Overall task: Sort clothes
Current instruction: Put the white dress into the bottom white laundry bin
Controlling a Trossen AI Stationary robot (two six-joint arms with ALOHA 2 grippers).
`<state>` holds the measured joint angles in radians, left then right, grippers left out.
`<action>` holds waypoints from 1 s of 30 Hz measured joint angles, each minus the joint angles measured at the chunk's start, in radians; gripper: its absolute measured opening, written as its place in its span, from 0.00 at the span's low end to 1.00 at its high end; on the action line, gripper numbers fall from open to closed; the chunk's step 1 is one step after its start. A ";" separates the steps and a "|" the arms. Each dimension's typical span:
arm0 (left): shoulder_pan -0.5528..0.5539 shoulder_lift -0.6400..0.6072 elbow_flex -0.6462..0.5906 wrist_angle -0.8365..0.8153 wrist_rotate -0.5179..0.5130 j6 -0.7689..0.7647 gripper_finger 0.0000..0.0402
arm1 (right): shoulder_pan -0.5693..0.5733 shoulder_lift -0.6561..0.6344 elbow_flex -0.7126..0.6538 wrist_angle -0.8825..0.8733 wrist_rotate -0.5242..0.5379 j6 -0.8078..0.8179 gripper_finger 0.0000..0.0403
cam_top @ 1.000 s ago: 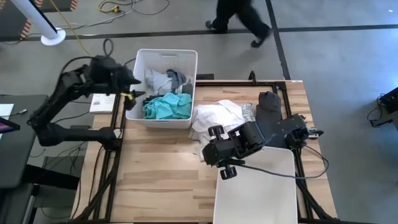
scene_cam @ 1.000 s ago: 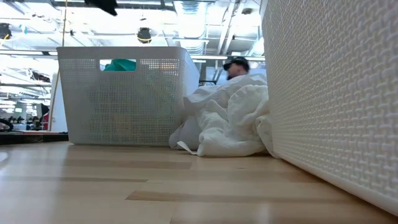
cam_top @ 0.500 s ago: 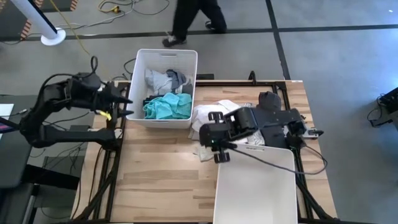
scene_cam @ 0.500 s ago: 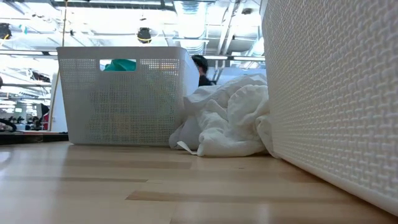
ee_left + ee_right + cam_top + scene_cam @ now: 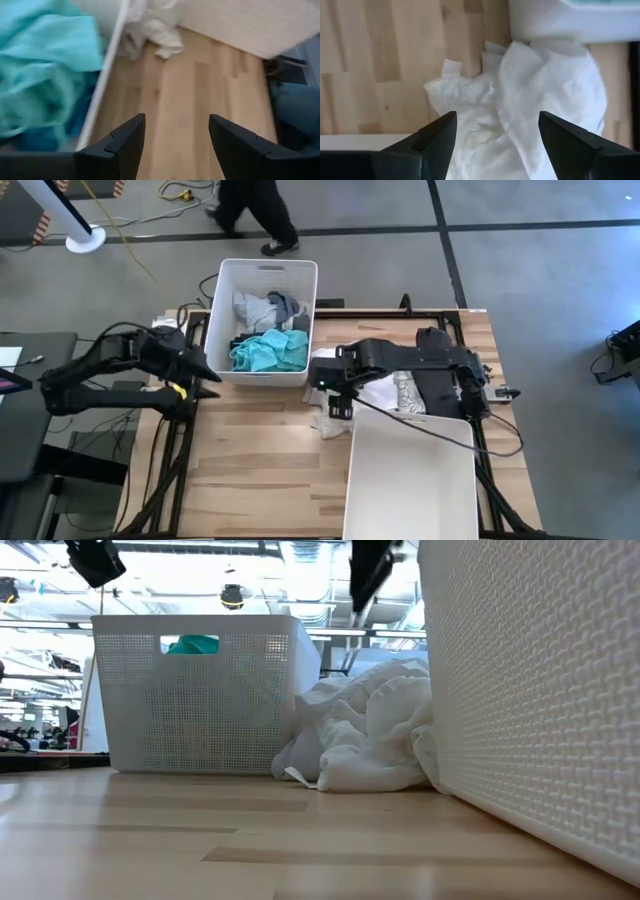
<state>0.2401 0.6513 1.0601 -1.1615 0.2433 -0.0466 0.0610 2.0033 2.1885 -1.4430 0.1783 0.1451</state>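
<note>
A rumpled white garment [image 5: 530, 90] lies on the wooden table beside the far white bin [image 5: 268, 264], with my right gripper [image 5: 497, 117] hanging open just above it, pointing down. In the high view that gripper [image 5: 335, 402] covers part of the garment [image 5: 328, 424]. The far bin holds a teal garment [image 5: 270, 350] and grey and white ones. My left gripper [image 5: 175, 120] is open and empty, slanting down over bare wood beside the bin's left wall [image 5: 212, 373]. A grey-white patterned garment [image 5: 405, 392] lies under the right arm.
A second white bin [image 5: 410, 480] stands at the near right; its perforated wall [image 5: 530, 690] fills the right of the low view. A dark garment [image 5: 432, 338] lies at the far right. Bare wood spreads at the near left. A person walks on the floor beyond the table.
My right gripper has swung from over the near bin toward the far edge and now hangs above the white garment. My left gripper has drawn back from the far bin's left rim toward the near edge and come down. The clothes have kept still.
</note>
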 joint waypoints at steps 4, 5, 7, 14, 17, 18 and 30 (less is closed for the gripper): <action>-0.050 -0.017 -0.060 0.086 0.046 -0.004 0.53 | -0.048 0.000 -0.077 0.013 -0.017 0.048 0.76; -0.065 -0.019 -0.071 0.109 0.049 -0.004 0.53 | -0.059 0.000 -0.093 0.024 -0.025 0.063 0.76; -0.099 -0.019 -0.091 0.149 0.049 -0.004 0.53 | -0.080 0.000 -0.122 0.040 -0.044 0.088 0.76; -0.257 -0.010 -0.166 0.333 0.050 -0.024 0.53 | -0.133 0.000 -0.210 0.128 -0.079 0.152 0.76; -0.331 0.005 -0.223 0.422 0.050 -0.044 0.53 | -0.151 0.000 -0.237 0.154 -0.079 0.207 0.76; -0.354 0.012 -0.243 0.453 0.050 -0.050 0.53 | -0.155 0.000 -0.240 0.162 -0.078 0.231 0.76; -0.618 0.208 -0.413 0.801 0.032 -0.073 0.53 | -0.150 0.061 -0.312 0.267 0.001 0.376 0.76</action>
<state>-0.3780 0.8589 0.6467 -0.3603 0.2754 -0.1196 -0.0887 2.0647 1.8767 -1.1764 0.1792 0.5215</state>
